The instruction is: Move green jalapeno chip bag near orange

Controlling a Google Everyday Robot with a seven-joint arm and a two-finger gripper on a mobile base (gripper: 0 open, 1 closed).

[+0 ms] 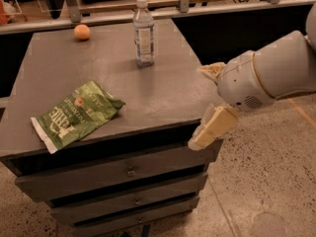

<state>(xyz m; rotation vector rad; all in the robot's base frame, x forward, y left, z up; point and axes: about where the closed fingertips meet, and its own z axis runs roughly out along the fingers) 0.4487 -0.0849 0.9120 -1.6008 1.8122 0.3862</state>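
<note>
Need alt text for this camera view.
The open end effector hovers at the front right edge of the grey cabinet, holding nothing. On top: green jalapeno chip bag front left, orange back left, water bottle upright at back centre.
</note>
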